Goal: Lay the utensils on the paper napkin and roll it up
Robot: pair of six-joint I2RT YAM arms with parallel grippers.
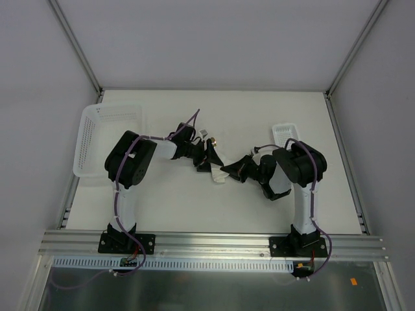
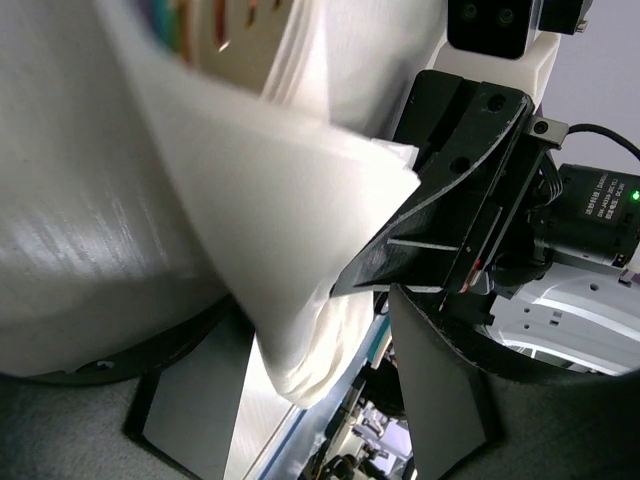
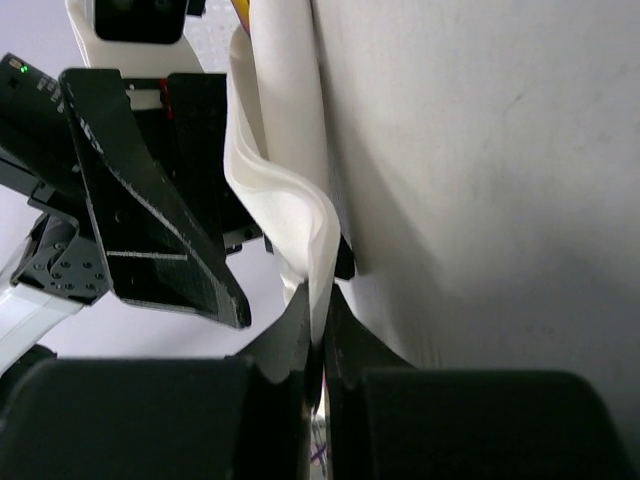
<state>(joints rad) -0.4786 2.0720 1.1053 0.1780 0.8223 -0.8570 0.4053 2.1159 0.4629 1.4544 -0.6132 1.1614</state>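
Note:
The white paper napkin (image 1: 221, 172) is lifted off the table between my two grippers, folded and bunched. My right gripper (image 3: 318, 328) is shut on a folded edge of the napkin (image 3: 300, 215); in the top view it (image 1: 237, 171) sits just right of the paper. My left gripper (image 2: 312, 335) is open, its fingers (image 2: 440, 390) wide apart, and a hanging fold of the napkin (image 2: 290, 300) lies between them. In the top view it (image 1: 209, 159) is at the napkin's upper left. A small shiny bit (image 1: 213, 140) shows by it; I cannot tell whether it is the spoon. The fork is hidden.
A large white perforated basket (image 1: 107, 139) stands at the table's left edge behind the left arm. A small white basket (image 1: 285, 133) stands at the back right, close to the right arm's elbow. The two grippers are nearly touching at the table's middle.

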